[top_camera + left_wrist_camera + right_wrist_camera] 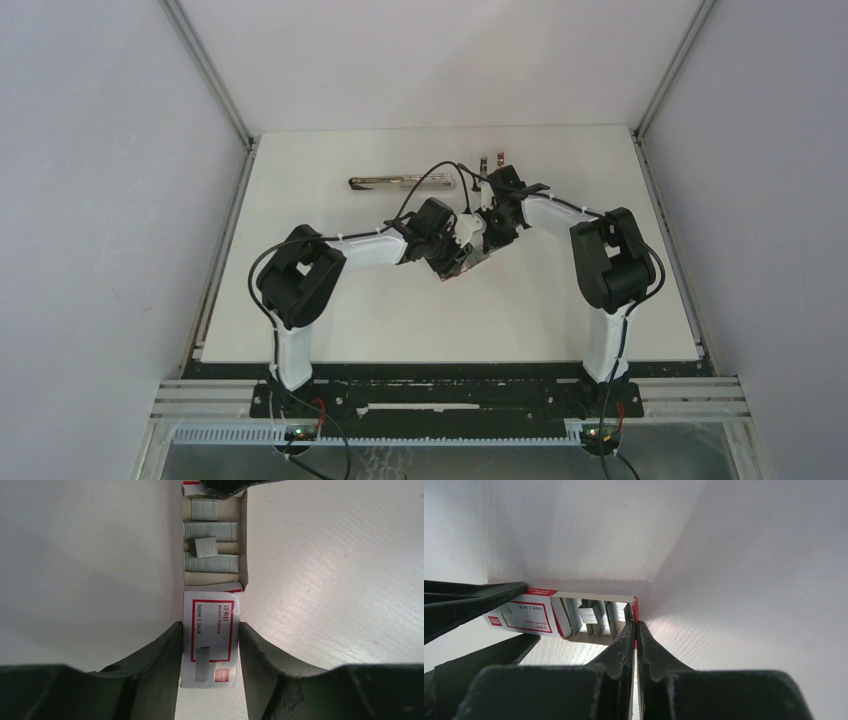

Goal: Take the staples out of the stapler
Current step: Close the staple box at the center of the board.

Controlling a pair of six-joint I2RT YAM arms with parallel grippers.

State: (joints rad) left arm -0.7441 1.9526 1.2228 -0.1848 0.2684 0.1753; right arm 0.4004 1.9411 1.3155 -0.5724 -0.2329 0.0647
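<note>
Overhead, stapler (400, 182) lies opened out flat near the far edge of the white table (350, 320), close behind the left gripper; left arm (370, 245) and right arm (560, 212) meet mid-table. Left wrist view: left gripper (210, 626) closed narrowly on the box sleeve (212, 612), one finger on each side; cardboard tray (215, 583) drawn out beyond it; staples (210, 531) lying in the tray as silver-grey strips, one short piece askew on top. Right wrist view: right gripper (636, 625) fully closed, tips against the tray's red end; whether they pinch the card cannot be told.
</note>
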